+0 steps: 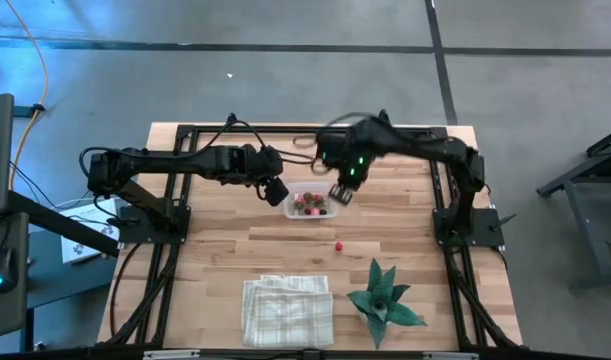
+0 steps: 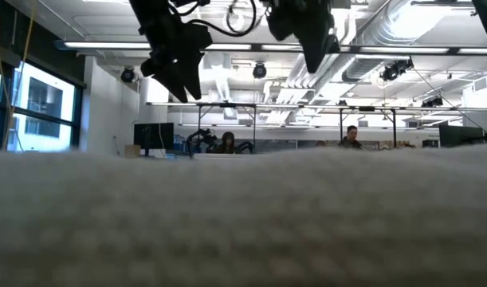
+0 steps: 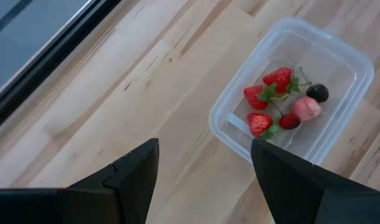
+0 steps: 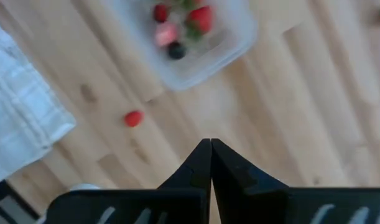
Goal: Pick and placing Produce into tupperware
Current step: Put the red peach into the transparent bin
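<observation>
Left gripper spread wide, empty, just left of the tupperware. Inside it: strawberries, one dark berry. Right gripper pinched closed, empty, at the tupperware's right edge. Two stray red berries on table. No legible writing.

You have a light wooden table. A folded white-and-grey checked cloth lies near its front edge, with a green spiky plant just right.

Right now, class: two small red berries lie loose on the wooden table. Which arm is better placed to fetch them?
Probably the right. Its gripper, fingers shut and empty, hangs nearer the loose red berries; the left gripper waits, open, beyond the clear plastic container.
</observation>
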### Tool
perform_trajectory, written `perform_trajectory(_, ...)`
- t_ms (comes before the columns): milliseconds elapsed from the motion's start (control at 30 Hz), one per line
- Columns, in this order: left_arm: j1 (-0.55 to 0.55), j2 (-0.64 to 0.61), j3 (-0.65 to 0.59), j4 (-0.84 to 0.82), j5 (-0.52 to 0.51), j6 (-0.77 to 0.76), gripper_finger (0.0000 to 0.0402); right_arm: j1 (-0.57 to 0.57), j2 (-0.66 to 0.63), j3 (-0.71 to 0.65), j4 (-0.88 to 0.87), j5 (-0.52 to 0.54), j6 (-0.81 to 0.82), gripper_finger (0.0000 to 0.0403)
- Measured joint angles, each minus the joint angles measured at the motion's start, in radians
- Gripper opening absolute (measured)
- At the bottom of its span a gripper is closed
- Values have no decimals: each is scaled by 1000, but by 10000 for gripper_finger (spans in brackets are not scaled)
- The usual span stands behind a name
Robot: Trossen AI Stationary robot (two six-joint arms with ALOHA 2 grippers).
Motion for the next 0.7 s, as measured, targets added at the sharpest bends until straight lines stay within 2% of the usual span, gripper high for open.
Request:
perform_trajectory(200,0,0,0,-1,0,109,244,187,16,0,2,30,234,0)
perform_trajectory(367,0,0,0,-26,14,174,243,299,70,0,37,31,381,0)
perform_trajectory(700,0,0,0,-112,19,143,243,468,204,0,45,-80,406,0)
